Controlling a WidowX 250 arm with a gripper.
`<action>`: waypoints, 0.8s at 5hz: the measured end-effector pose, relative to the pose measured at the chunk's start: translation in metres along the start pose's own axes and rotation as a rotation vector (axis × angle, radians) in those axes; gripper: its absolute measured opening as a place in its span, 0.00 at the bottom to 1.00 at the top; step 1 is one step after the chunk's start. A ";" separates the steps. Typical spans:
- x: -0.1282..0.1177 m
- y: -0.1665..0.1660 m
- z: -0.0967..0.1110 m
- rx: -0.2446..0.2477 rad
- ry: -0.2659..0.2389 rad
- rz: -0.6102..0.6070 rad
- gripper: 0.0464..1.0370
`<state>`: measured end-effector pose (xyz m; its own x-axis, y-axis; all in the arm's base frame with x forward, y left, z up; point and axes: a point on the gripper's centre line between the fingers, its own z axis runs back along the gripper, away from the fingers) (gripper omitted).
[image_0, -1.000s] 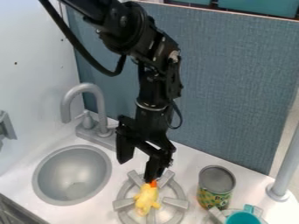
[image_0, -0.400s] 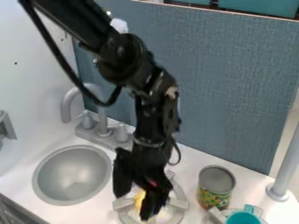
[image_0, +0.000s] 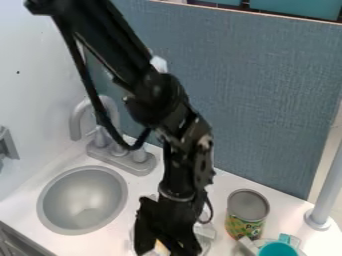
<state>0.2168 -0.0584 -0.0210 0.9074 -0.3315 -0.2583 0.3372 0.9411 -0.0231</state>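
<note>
High view — slanting down, fairly near

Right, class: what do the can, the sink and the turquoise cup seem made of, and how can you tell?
Can: likely metal; dull grey end with raised rim, printed label.
Sink: satin grey, softly shaded; metal or painted plastic, unclear.
Cup: probably smooth plastic; solid, even colour.

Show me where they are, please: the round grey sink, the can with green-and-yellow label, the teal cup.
Round grey sink (image_0: 75, 197): camera view, inner wall.
Can (image_0: 243, 228): camera view, label.
Teal cup (image_0: 278, 249): camera view, upper part.
</note>
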 end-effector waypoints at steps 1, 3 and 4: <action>0.006 -0.004 -0.019 -0.031 0.030 -0.027 0.96; 0.011 -0.004 -0.048 -0.006 0.109 -0.008 0.96; 0.018 -0.008 -0.059 0.003 0.108 -0.020 0.96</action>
<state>0.2159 -0.0682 -0.0826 0.8682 -0.3411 -0.3603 0.3558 0.9342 -0.0268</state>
